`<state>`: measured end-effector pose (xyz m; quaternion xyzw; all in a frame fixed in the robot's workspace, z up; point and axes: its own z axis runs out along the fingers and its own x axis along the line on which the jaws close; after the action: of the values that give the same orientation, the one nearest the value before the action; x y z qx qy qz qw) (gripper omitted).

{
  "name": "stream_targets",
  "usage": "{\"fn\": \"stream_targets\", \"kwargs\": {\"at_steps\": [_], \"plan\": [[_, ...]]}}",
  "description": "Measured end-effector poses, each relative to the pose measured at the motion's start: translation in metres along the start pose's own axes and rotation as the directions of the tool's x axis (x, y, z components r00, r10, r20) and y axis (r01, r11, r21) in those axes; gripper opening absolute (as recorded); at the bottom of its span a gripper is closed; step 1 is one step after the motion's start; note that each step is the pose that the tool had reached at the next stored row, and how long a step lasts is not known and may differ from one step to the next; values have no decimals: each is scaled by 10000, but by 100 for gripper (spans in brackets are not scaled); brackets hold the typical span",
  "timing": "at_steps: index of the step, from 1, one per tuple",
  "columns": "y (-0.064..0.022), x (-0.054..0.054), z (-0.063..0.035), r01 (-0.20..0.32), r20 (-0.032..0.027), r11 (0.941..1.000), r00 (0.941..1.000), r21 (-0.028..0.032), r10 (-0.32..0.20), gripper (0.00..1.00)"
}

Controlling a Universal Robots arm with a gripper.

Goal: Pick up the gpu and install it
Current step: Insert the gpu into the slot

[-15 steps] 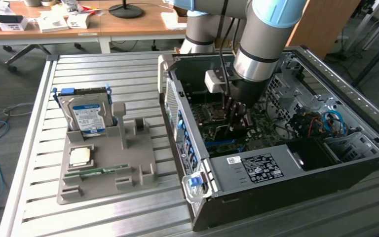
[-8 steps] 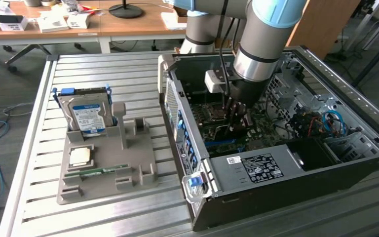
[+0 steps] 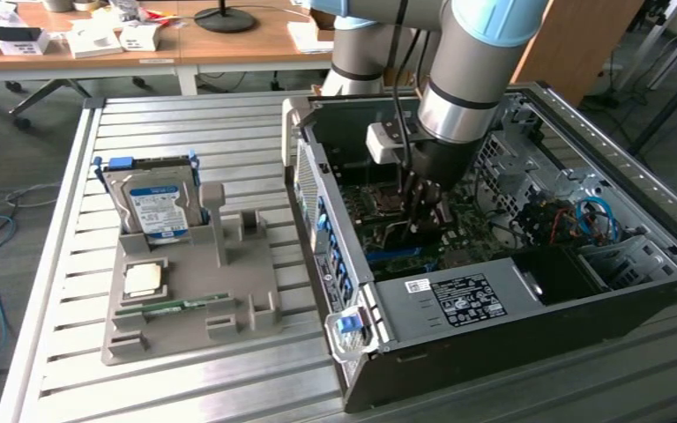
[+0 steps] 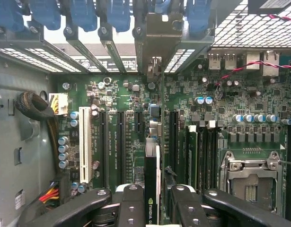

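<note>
The gpu [image 4: 152, 172] appears edge-on in the wrist view, a thin dark card with a small green logo, standing upright over the green motherboard [image 4: 121, 94]. Its silver end bracket [image 4: 157, 42] reaches into the row of rear slot openings. My gripper [image 4: 156, 205] is shut on the card, one black finger [image 4: 131, 203] on each side of it. In the exterior view the gripper [image 3: 421, 216] is lowered deep inside the open computer case [image 3: 492, 300], just above the board, and the card itself is mostly hidden by the fingers.
A white expansion slot [image 4: 84, 144] and black slots lie beside the card; the CPU socket [image 4: 251, 177] and memory slots [image 4: 192, 151] sit on its other side. On the exterior view's left, a grey holder [image 3: 186, 300] carries a hard drive [image 3: 156, 207], a chip [image 3: 145, 279] and a memory stick [image 3: 174, 306].
</note>
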<state>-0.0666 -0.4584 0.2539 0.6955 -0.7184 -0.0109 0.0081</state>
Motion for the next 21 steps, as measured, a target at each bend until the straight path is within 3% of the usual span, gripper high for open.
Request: {"fn": "stream_targets", "kwargs": {"at_steps": [9,21], "plan": [[1,0,-28,-1,-1,10000,10000,0,1,26],[0,0,7,0,33,10000,10000,-1,0,26]]}}
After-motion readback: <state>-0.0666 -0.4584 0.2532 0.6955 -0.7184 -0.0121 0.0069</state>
